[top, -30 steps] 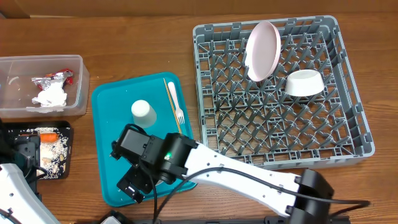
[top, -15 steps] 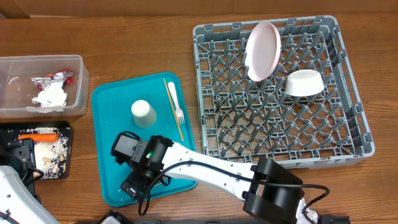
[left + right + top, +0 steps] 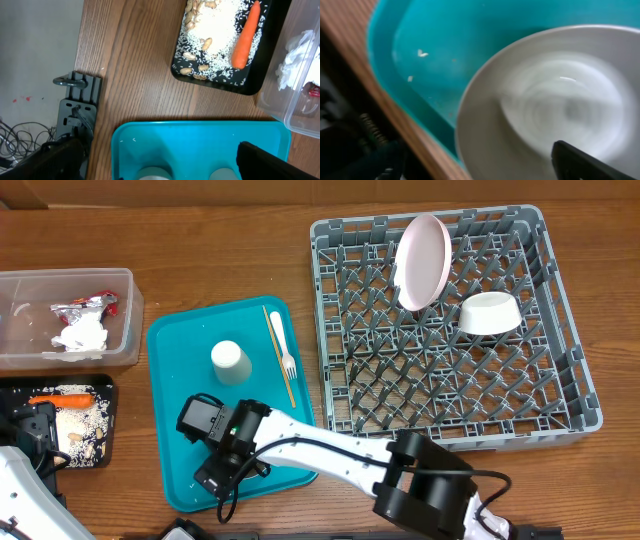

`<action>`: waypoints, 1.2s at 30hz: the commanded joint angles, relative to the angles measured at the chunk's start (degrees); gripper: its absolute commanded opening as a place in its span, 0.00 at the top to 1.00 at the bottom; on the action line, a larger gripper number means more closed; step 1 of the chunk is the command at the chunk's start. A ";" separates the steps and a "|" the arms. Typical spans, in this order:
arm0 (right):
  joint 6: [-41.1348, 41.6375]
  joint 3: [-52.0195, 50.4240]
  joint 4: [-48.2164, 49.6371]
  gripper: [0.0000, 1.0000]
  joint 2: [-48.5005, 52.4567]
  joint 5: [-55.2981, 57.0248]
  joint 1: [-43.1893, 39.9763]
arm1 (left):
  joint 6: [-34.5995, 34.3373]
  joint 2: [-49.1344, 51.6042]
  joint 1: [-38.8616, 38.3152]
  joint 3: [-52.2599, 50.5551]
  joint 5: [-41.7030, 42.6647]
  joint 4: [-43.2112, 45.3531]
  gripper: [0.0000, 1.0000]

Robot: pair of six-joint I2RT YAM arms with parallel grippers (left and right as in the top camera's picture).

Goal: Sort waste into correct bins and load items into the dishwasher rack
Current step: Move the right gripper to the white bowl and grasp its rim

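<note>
Now we are watching the right gripper (image 3: 480, 161) hanging low over a small white bowl (image 3: 545, 100) that is sitting on the teal tray (image 3: 180, 345). Compared with a second ago, the right arm is folding in tighter along the table's near edge and the wrist is closing on the tray. Its fingers are standing wide apart, one over the bowl and the other out past its rim, and they are not pinching anything yet. We are judging that a grasp on the rim is coming next.

The left gripper (image 3: 160, 161) is meanwhile holding still in its corner, fingers spread and empty, and the black tray (image 3: 108, 392) is showing more of itself than before. We are reading this as the waste sorting being largely done and the dish loading being under way, though a few pale crumbs (image 3: 422, 52) are lying on the teal tray.

- The black tray is holding the carrot (image 3: 62, 397) and a bed of rice and nuts (image 3: 82, 430).
- The clear tub (image 3: 127, 285) is holding the crumpled napkin (image 3: 82, 333) and a foil wrapper (image 3: 88, 305).
- The dishwasher rack (image 3: 450, 395) is carrying the plate (image 3: 422, 260), which is leaning upright among the pegs, and a second bowl (image 3: 488, 313) just beside it.
- The cup (image 3: 229, 361) and the fork with its wooden stick (image 3: 283, 348) are waiting on the teal tray.
</note>
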 commanded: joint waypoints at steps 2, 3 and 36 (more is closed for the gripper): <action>0.13 -0.09 0.90 0.10 0.96 0.92 0.42 | -1.01 0.04 0.28 0.79 -0.04 -0.04 0.00; 0.13 -0.09 1.11 0.11 0.96 1.53 0.57 | -1.01 0.04 0.28 0.79 0.42 -0.02 0.00; 0.33 6.19 -4.13 0.70 4.87 4.09 0.90 | -0.98 0.09 0.28 0.79 1.86 0.04 0.00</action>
